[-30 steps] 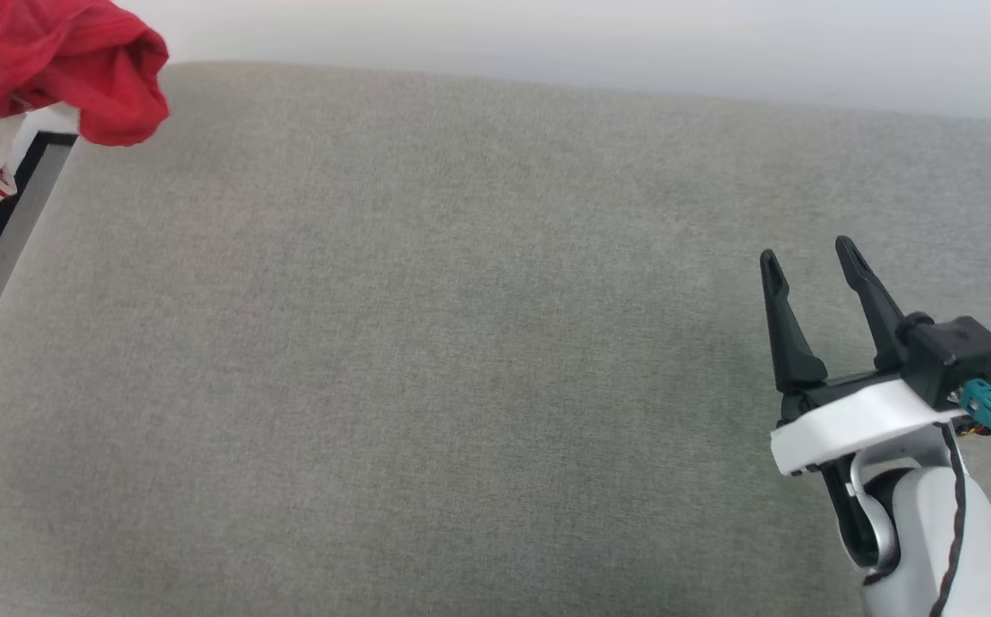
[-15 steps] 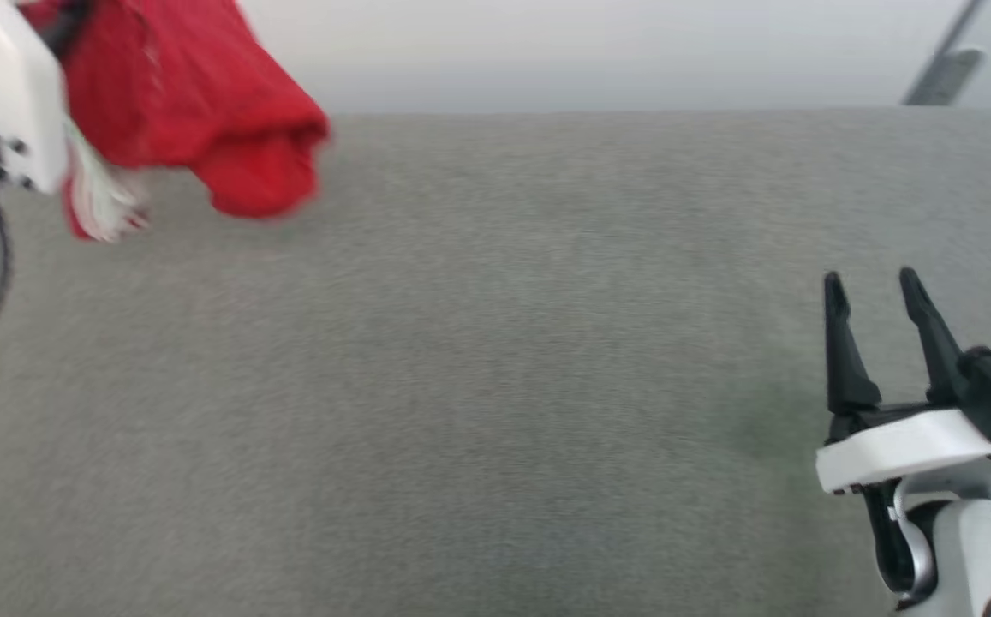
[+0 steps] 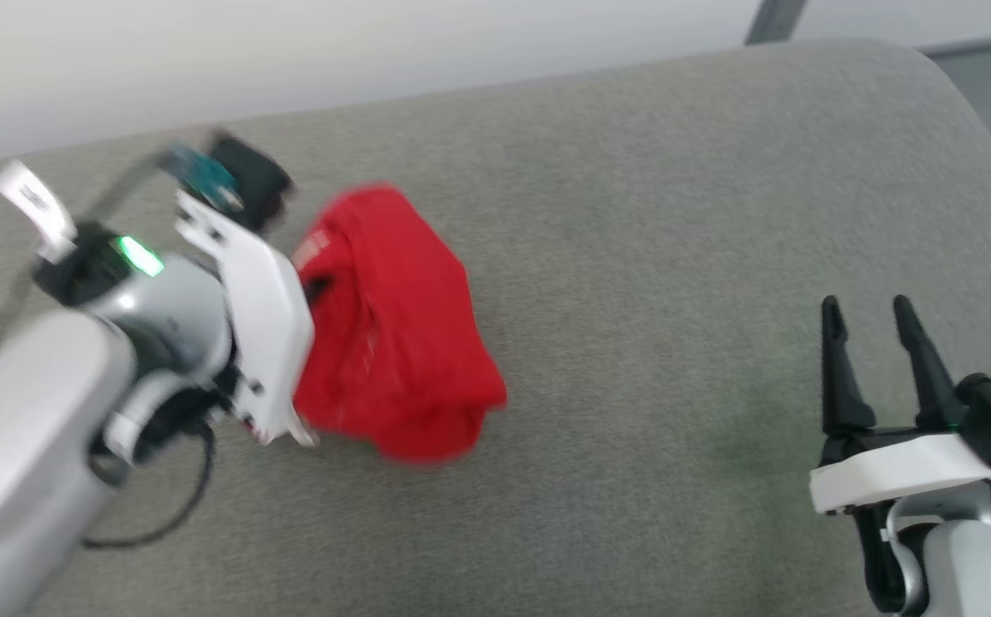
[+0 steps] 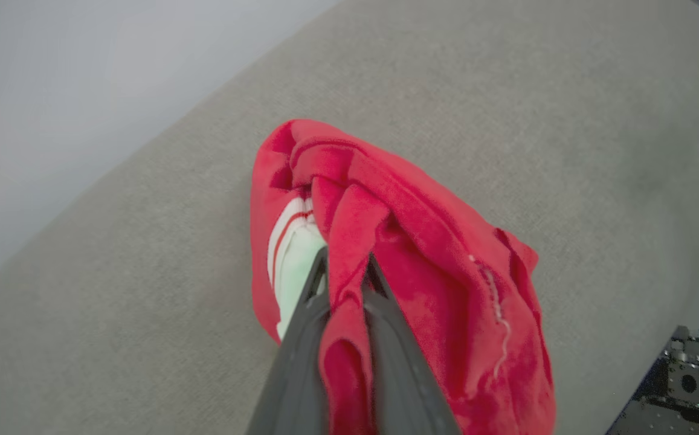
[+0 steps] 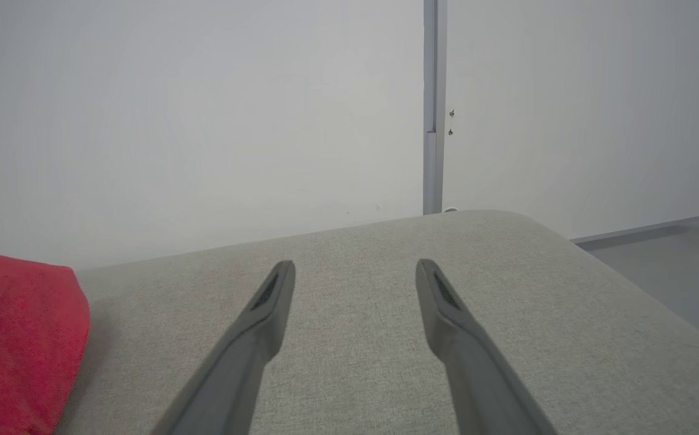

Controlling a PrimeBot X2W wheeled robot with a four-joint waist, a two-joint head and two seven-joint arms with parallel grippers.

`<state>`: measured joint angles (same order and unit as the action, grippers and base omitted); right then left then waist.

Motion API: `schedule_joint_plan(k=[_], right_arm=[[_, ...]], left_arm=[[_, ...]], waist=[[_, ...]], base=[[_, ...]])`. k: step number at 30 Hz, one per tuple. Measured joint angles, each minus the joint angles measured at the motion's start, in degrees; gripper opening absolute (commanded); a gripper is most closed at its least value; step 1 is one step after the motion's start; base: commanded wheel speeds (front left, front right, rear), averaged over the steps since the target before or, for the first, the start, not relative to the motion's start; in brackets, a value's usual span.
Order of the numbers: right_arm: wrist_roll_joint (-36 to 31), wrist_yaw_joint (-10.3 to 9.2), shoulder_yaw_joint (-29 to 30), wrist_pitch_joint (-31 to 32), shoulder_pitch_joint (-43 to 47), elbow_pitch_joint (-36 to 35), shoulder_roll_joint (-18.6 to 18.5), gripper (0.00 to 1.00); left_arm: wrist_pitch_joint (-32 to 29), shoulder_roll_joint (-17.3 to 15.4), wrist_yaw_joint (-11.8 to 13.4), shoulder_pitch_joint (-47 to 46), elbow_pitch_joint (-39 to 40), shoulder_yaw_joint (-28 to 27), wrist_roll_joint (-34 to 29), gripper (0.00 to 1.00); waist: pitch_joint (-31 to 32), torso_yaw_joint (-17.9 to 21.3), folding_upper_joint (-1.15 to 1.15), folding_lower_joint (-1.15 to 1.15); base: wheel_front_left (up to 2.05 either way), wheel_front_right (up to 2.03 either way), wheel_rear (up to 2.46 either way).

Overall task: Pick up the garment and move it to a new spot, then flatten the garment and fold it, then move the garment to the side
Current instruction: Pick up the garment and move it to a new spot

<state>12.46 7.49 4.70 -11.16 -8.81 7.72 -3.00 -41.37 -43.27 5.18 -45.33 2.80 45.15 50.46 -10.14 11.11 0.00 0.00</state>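
bunched bright red thin sports garment [image 3: 392, 334] with a white, red-striped panel is seen over the grey woven upholstered surface [image 3: 632, 214], at about 9 o'clock from the head view's centre. a red fold is pinched between the near-closed jaws of the left gripper [image 4: 344, 260]. whether the cloth rests on the surface or hangs just above it cannot be told. the right gripper [image 3: 865, 307] is seen at 4 o'clock, well apart from the garment, jaws spread wide, nothing held.
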Motion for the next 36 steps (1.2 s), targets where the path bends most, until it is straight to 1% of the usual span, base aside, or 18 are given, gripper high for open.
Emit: schedule_joint_plan(k=[3, 6, 13, 19, 20, 22, 25, 27, 31, 33, 36], right_arm=[[0.62, 0.00, -0.86, -0.47, -0.03, 0.56, 0.00, 1.00], [1.32, 0.00, -1.86, -1.00, -0.21, 1.85, 0.05, 1.00], [2.67, 0.00, -4.60, -1.93, -0.90, 4.11, 0.09, 1.00], [2.69, 0.00, -5.38, -2.19, -1.92, 5.52, 0.07, 1.00], [2.67, 0.00, -5.35, -2.22, -2.09, 5.65, 0.05, 1.00], [2.47, 0.00, -5.34, -2.22, -2.16, 5.87, 0.09, 1.00], [2.04, 0.00, -5.35, -2.11, -2.14, 5.97, 0.07, 1.00], [1.29, 0.00, -5.31, -1.97, -2.11, 5.87, 0.10, 1.00], [0.23, 0.00, -4.69, -1.60, -2.09, 5.38, 0.09, 1.00], [-0.16, 0.00, -4.45, -1.45, -2.03, 5.21, 0.09, 1.00], [-0.60, 0.00, -4.20, -0.87, -1.60, 4.79, 0.09, 1.00]], left_arm=[[-0.57, 0.85, 0.12, 1.35, -0.94, 1.53, 0.04, 0.00], [-0.79, 2.66, -0.65, 3.51, -4.03, 3.66, 0.70, 0.00], [-1.44, 7.27, -3.24, 4.81, -14.97, 8.23, 0.36, 0.00], [-0.70, 11.05, -5.35, 4.49, -21.60, 9.80, 0.00, 0.00], [-0.35, 11.60, -5.71, 4.43, -22.43, 9.77, 0.02, 0.27], [1.03, 12.60, -6.33, 4.36, -23.43, 9.44, 0.33, 1.00], [2.42, 13.50, -7.22, 4.21, -23.72, 8.68, 1.71, 1.00], [3.67, 13.36, -7.24, 4.08, -23.01, 7.76, 2.08, 1.00], [7.24, 11.12, -7.72, 3.78, -19.79, 5.90, 1.91, 1.00], [10.48, 9.98, -8.24, 3.81, -18.00, 5.05, 1.27, 1.00], [16.24, 8.36, -8.24, 4.80, -16.01, 2.89, 0.77, 1.00]], waist=[[-0.66, 1.00, 0.00, 0.00], [-1.52, 2.20, 0.00, 0.00], [-2.71, 3.44, 0.00, 0.00], [-2.82, 3.15, 0.00, 0.00], [-2.72, 2.94, 0.00, 0.00], [-2.35, 2.42, 0.00, 0.00], [-1.57, 1.41, 0.00, 0.00], [-0.95, 0.63, 0.00, 0.00], [0.38, -1.04, 0.00, 0.00], [1.07, -1.94, 0.00, 0.00], [2.19, -3.37, 0.00, 0.00]], base=[[0.00, 0.00, 0.00], [0.00, 0.00, 0.00], [0.00, 0.00, 0.00], [0.00, 0.00, 0.00], [0.00, 0.00, 0.00], [0.00, 0.00, 0.00], [0.00, 0.00, 0.00], [0.00, 0.00, 0.00], [0.00, 0.00, 0.00], [0.00, 0.00, 0.00], [0.00, 0.00, 0.00]])
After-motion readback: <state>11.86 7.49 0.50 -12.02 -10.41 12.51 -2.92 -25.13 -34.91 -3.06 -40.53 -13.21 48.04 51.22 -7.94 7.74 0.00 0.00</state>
